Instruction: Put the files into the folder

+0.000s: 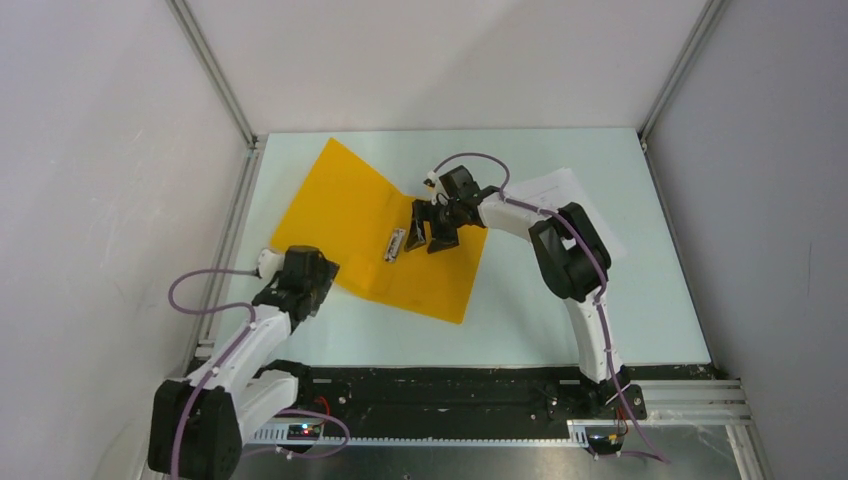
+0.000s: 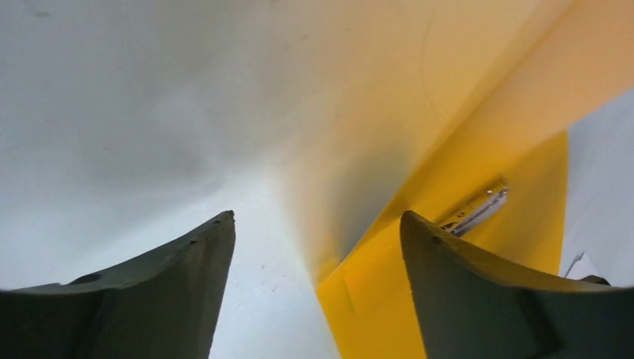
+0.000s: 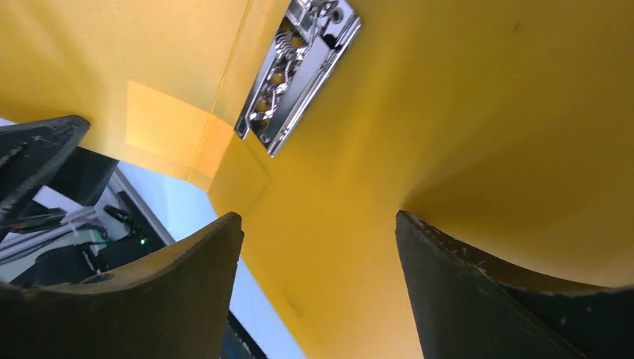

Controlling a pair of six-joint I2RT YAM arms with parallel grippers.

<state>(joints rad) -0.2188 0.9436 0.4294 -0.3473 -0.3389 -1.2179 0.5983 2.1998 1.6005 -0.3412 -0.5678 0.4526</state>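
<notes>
Seen from above, a pale surface (image 1: pixel 560 300) carries two robot arms. A flat orange-yellow plastic folder (image 1: pixel 440 280) lies open on the left half, running from near the far left corner down toward the middle of the near edge. Its left cover (image 1: pixel 340 200) looks lifted rather than flat. A small silver metal clip bar (image 1: pixel 395 245) sits at the spine.

The right hand (image 1: pixel 430 240) is on or just above the right cover beside the clip, fingers spread wide and gripping nothing. The left hand (image 1: pixel 312 282) sits at the folder's near left edge, also wide and empty. Whether it touches the cover cannot be told.

The files, thin white paper sheets (image 1: pixel 555 188), lie toward the far edge, right of the middle. They are partly hidden under the right arm and not yet in the folder.

Likely risks: with nothing clamped, the raised cover may flop shut over the clip. The smooth folder may slide if a hand pushes it. The thin, flat sheets may crumple or fan apart when lifted.
</notes>
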